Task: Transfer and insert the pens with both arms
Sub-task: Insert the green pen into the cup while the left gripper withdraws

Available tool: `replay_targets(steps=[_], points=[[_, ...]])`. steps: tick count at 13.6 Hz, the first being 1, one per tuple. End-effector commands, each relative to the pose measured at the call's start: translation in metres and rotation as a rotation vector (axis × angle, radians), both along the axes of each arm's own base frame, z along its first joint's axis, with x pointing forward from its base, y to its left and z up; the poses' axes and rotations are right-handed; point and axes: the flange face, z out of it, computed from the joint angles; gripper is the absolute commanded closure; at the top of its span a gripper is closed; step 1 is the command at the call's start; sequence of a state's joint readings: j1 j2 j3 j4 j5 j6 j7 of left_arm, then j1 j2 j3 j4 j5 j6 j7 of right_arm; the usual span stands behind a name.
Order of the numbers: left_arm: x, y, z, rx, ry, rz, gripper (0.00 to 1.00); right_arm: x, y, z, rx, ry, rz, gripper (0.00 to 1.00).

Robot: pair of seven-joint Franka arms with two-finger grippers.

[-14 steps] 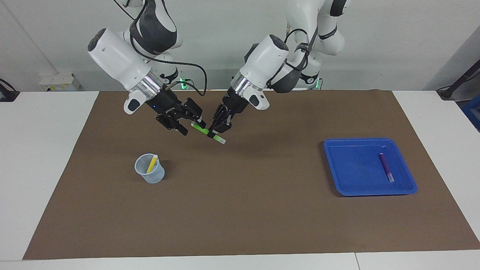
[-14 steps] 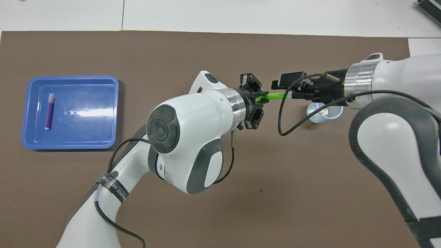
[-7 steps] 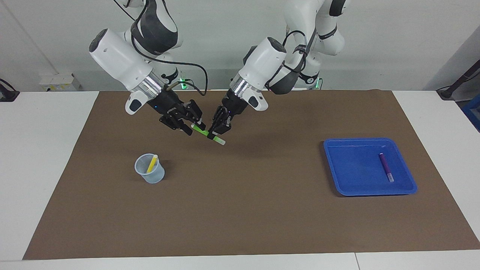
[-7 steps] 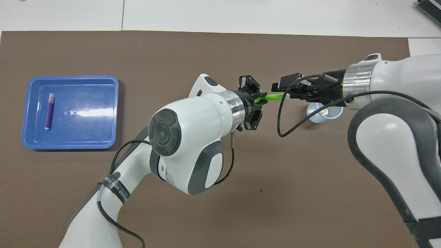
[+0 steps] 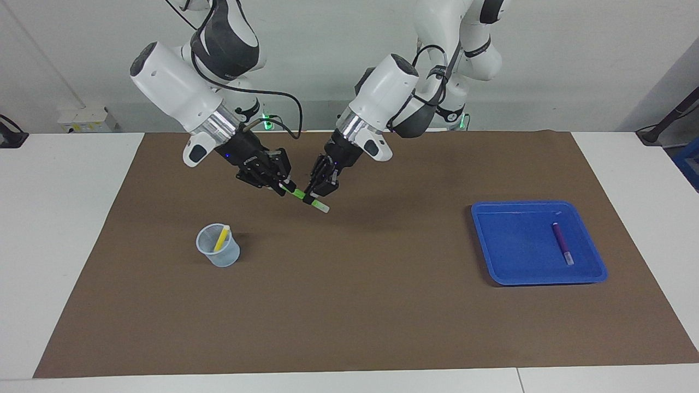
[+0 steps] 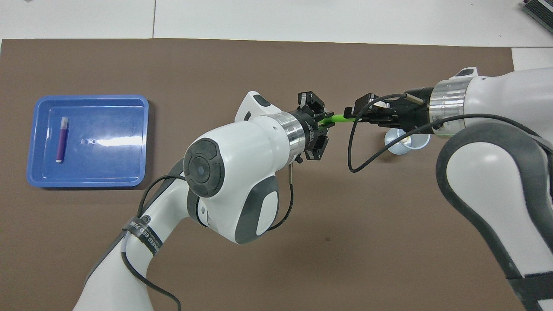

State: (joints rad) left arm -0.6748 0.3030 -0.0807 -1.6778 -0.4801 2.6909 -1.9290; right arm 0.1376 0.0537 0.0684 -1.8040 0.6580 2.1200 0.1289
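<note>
The bright green pen (image 5: 299, 194) (image 6: 339, 118) hangs slanted in the air over the brown mat, held at one end. My left gripper (image 5: 315, 195) (image 6: 325, 123) is shut on it near its whitish cap end. My right gripper (image 5: 284, 187) (image 6: 352, 115) is closing around its other end. The yellow pen (image 5: 221, 238) stands tilted in a clear cup (image 5: 219, 255) toward the right arm's end of the table. The purple pen (image 5: 561, 243) (image 6: 61, 140) lies in the blue tray (image 5: 508, 245) (image 6: 108, 160) toward the left arm's end.
A brown mat (image 5: 355, 316) covers most of the white table. In the overhead view my right gripper's body hides part of the cup (image 6: 406, 146).
My right gripper is closing its fingers around the green pen's free end after edging toward the left gripper. The left gripper has kept its hold and barely moved.
</note>
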Motion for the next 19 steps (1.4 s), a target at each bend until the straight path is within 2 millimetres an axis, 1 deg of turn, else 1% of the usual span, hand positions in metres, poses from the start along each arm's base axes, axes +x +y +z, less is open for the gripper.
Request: replay_targets(steps=[1,4,6,7,8,9,10,11,12,13,14,15,16,17,18,19], points=[[-0.003,0.002,0.002,-0.021,-0.012,0.022,1.00,-0.001,-0.005,0.001,0.001,0.002,0.006,1.00],[-0.004,0.002,0.001,-0.018,-0.013,0.020,1.00,-0.001,-0.006,0.001,-0.007,0.004,0.011,1.00],[-0.004,0.002,0.001,-0.013,-0.022,0.009,1.00,0.001,-0.011,0.003,-0.021,0.000,0.011,1.00],[-0.003,0.003,0.001,-0.009,-0.022,0.008,0.55,0.002,-0.015,0.003,-0.048,-0.005,0.015,1.00],[-0.001,0.005,0.001,-0.008,-0.015,0.014,0.17,0.004,-0.024,0.004,-0.075,-0.012,0.010,1.00],[0.000,0.008,0.003,-0.007,-0.011,0.016,0.11,0.005,-0.029,0.003,-0.101,-0.006,0.018,1.00],[0.000,0.011,0.005,0.002,0.005,0.009,0.09,0.006,-0.036,0.010,-0.131,-0.009,0.028,1.00],[0.002,0.015,0.005,0.016,0.032,0.000,0.09,0.010,-0.042,0.011,-0.170,0.001,0.044,1.00],[0.009,0.028,0.010,0.023,0.045,0.008,0.07,0.014,-0.050,0.010,-0.227,0.003,0.060,1.00],[0.016,0.038,0.010,0.027,0.054,0.022,0.00,0.014,-0.057,0.008,-0.290,-0.010,0.083,1.00],[0.025,0.052,0.013,0.028,0.060,0.041,0.00,0.015,-0.065,0.003,-0.343,-0.018,0.109,1.00],[0.036,0.068,0.014,0.029,0.075,0.068,0.00,0.015,-0.080,0.000,-0.390,-0.019,0.128,1.00],[0.043,0.079,0.012,0.032,0.083,0.085,0.00,0.016,-0.097,-0.003,-0.437,-0.024,0.156,1.00],[0.050,0.091,0.011,0.034,0.086,0.105,0.00,0.016,-0.110,-0.007,-0.473,-0.032,0.186,1.00],[0.058,0.103,0.011,0.031,0.089,0.130,0.00,0.019,-0.124,-0.015,-0.506,-0.030,0.211,1.00],[0.063,0.111,0.010,0.031,0.090,0.144,0.00,0.020,-0.137,-0.022,-0.546,-0.023,0.233,1.00]])
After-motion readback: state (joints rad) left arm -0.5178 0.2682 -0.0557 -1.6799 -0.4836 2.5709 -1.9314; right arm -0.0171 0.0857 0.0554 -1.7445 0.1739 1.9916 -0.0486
